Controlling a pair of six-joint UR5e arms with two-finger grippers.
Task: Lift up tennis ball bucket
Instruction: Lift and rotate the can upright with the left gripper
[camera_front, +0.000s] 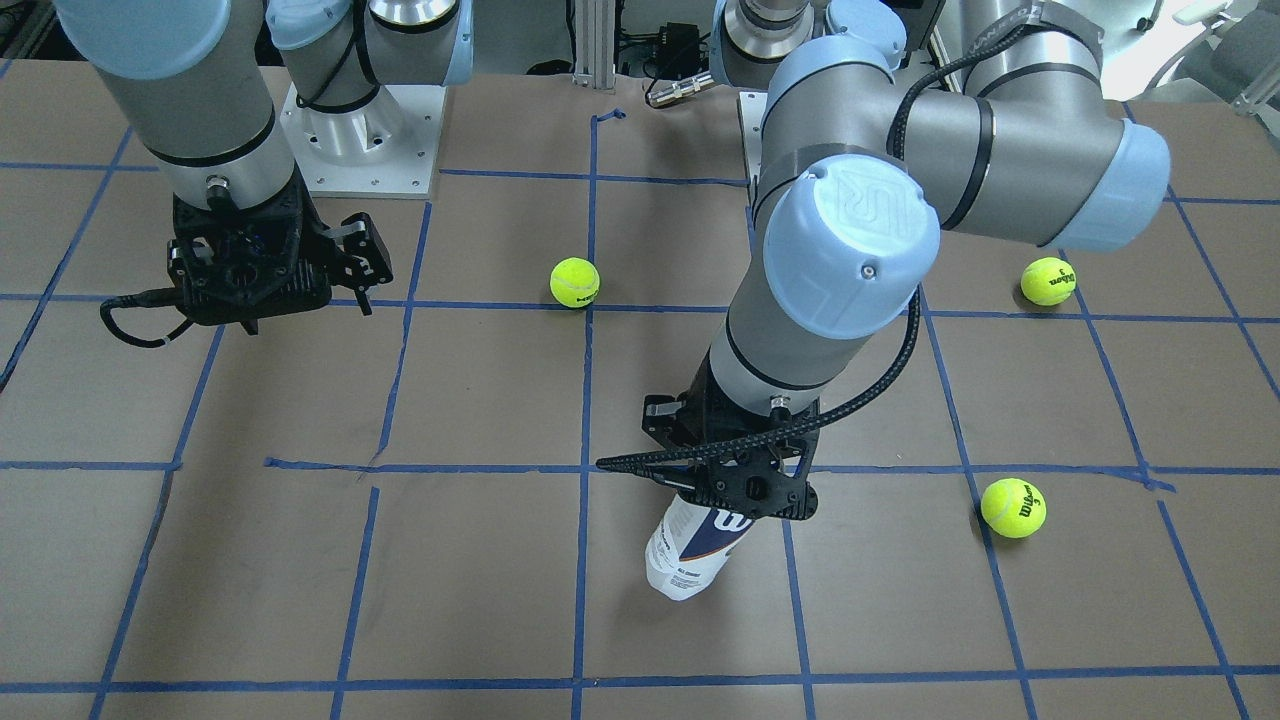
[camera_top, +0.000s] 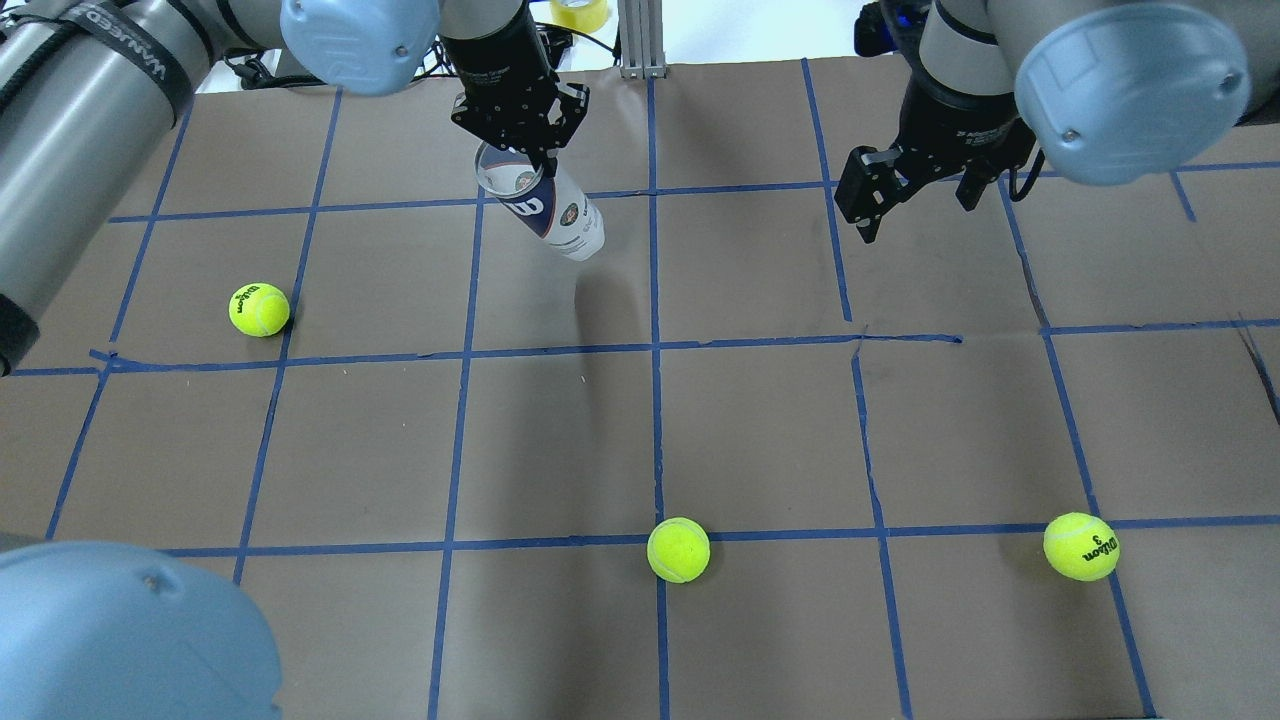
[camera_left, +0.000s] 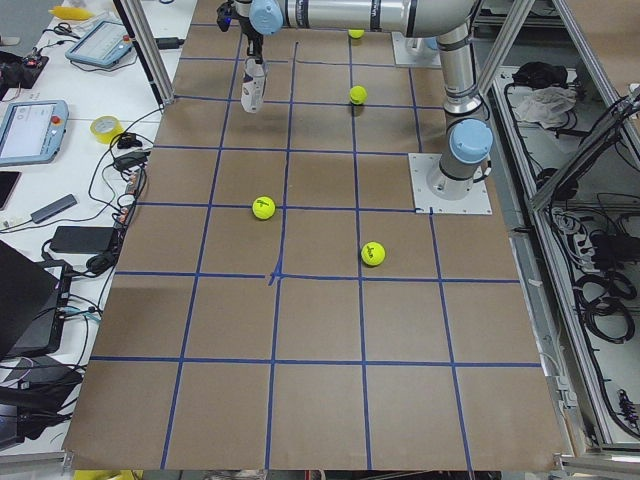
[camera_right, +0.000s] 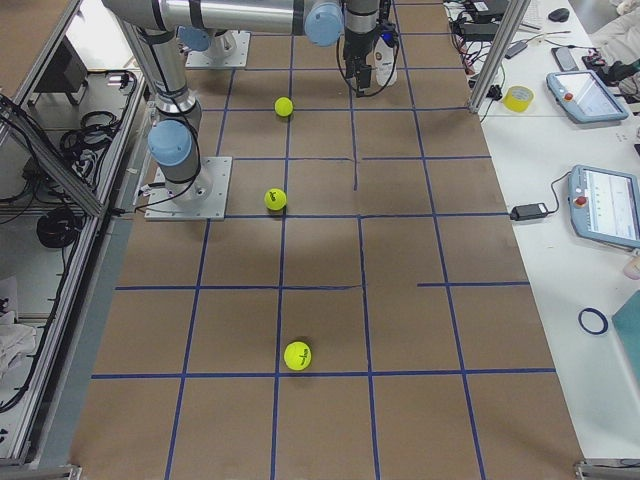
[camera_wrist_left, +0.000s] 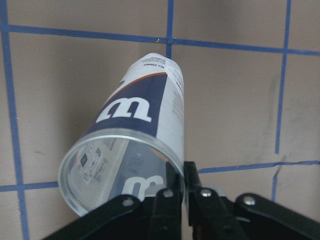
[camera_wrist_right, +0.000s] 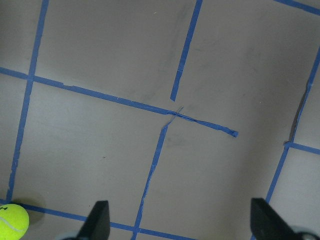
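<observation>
Pinching the open rim of the tennis ball bucket (camera_wrist_left: 145, 110), left claw (camera_wrist_left: 183, 172) clamps its thin wall; likely light, slick, crushable. Right claw (camera_wrist_right: 182, 220) gapes empty.

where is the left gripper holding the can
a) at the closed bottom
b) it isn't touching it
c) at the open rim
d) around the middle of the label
c: in the left wrist view the left gripper is shut on the wall of the can right at its open rim, with the label and the closed end pointing away from it.
</observation>
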